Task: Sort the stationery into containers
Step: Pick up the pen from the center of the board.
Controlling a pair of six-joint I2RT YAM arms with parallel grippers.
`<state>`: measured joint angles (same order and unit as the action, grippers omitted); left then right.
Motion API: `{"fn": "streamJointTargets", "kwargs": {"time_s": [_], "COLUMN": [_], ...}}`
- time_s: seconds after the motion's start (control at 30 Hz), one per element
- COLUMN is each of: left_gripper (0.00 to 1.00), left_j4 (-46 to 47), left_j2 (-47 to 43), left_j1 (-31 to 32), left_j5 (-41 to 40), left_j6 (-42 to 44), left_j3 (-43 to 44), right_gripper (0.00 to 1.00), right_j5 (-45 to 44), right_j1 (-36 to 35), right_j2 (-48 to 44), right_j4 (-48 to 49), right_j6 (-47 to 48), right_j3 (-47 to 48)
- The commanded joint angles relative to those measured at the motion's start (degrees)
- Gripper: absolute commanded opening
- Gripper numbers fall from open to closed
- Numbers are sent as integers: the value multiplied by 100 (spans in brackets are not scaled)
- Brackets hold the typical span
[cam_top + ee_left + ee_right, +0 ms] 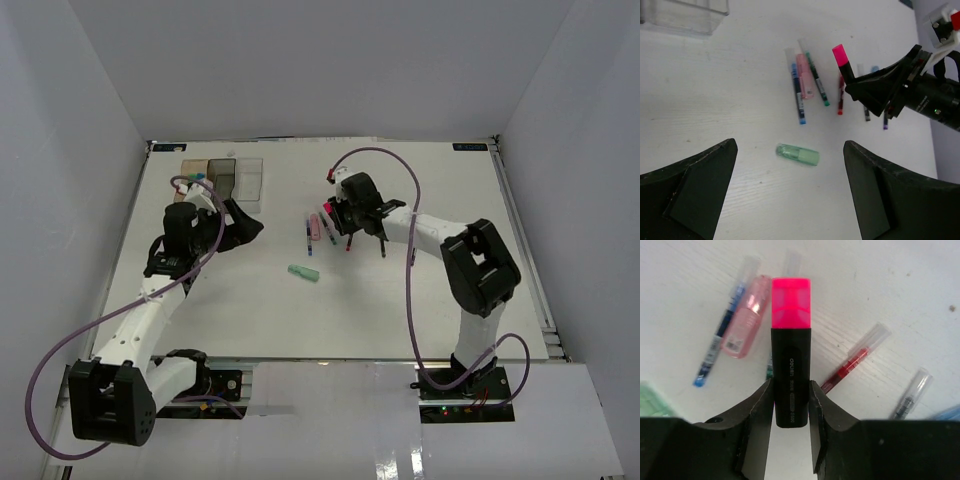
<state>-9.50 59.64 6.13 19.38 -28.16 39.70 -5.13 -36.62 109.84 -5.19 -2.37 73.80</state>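
Closest to the lens, low in the top view: two arms in white and black, left arm (140, 320) and right arm (478, 262), bolted on the near edge of a white table (420, 310). At the far left corner, three joined translucent bins in one row: amber bin (195, 172), smoky grey bin (222, 174), clear bin (249, 178). Left gripper (246, 222) near the clear bin, spread wide, gripping nothing. Right gripper (334, 213) near the table middle, closed around one pink highlighter (327, 207). Beside it, a loose group of thin pens (309, 238). Alone and nearer to the arms, one mint piece (303, 273).

From the left wrist: two broad matte black fingers (695, 192) at the bottom corners, far apart, touching nothing. Mint piece flat on the table beyond them, rounded and see-through. Farther on, one blue pen (798, 95), one pink piece (803, 75) touching it, one green pen (817, 82), one red pen (840, 100). Two more of the thin pens partly hidden under the right gripper, colours not sure.

From the right wrist: stubby black barrel with white lettering and glossy square pink cap, pinched at its rear end between two black fingers (757, 410), jaws only as wide as the barrel. On the table below: blue pen, pink piece, red pen, one more pen with a clear cap. Green pen mostly hidden behind the barrel.
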Motion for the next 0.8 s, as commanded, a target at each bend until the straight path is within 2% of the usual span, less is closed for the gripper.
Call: {"fn": "streamJointTargets", "kwargs": {"time_s": [0.0, 0.17, 0.3, 0.5, 0.63, 0.77], "left_gripper": [98, 98, 98, 91, 82, 64], "left_j4": [360, 817, 906, 1134, 1187, 1213], "left_j2": [-75, 188, 592, 1260, 1665, 1998], "left_j1": [448, 1231, 2135, 3094, 3377, 3526], "left_j5": [84, -407, -1154, -2218, -2517, -2632], "left_j6": [-750, -1367, -1420, -1446, -1473, -1499], "left_j3": [432, 679, 1047, 1575, 1821, 1980], "right_gripper": [25, 26, 29, 30, 30, 30], "right_j5": [249, 222, 214, 126, 187, 179], "right_j1": [-126, -485, -688, -864, -899, -908], "right_j2": [-1190, -2150, -2949, -3565, -3751, -3917], "right_j4": [360, 878, 1318, 1784, 1890, 1987], "right_j6": [-210, -877, -1308, -1538, -1644, -1740], "right_j3": [-364, -1112, -1649, -2220, -2379, -2537]}}
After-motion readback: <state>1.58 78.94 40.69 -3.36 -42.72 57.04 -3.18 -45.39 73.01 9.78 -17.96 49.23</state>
